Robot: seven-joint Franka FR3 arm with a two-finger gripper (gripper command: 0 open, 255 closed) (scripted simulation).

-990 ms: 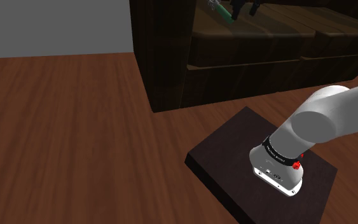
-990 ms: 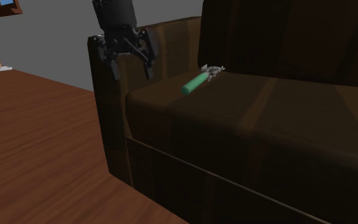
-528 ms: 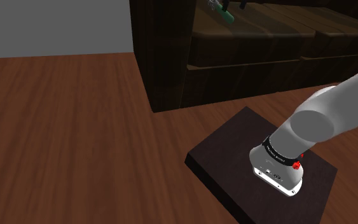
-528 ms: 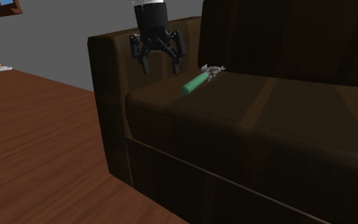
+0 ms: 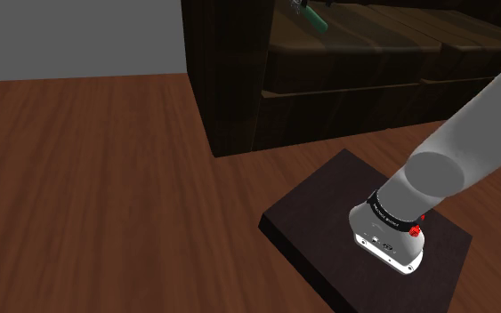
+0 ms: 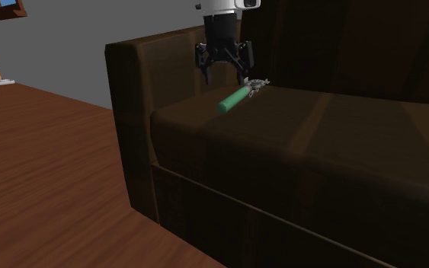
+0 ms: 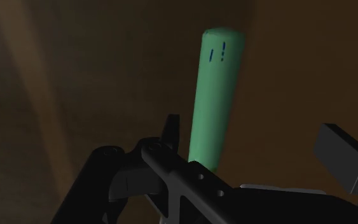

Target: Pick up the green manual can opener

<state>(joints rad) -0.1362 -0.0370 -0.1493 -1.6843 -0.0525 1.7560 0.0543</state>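
The green-handled manual can opener (image 6: 236, 96) with a grey metal head lies on the seat cushion of the dark brown sofa (image 6: 319, 152), near its armrest (image 6: 132, 91). The all-black two-finger gripper (image 6: 225, 74) hangs just above it, fingers spread wide and holding nothing. In the wrist view the green handle (image 7: 215, 102) bears two short blue marks near its end, which cannot be read as writing.

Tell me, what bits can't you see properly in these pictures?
- Metal head of the can opener: wrist view, hidden behind the open gripper.
- The can opener, shoulder view: tiny, right at the top edge.
- The sofa: second exterior view, cut off by the right edge.
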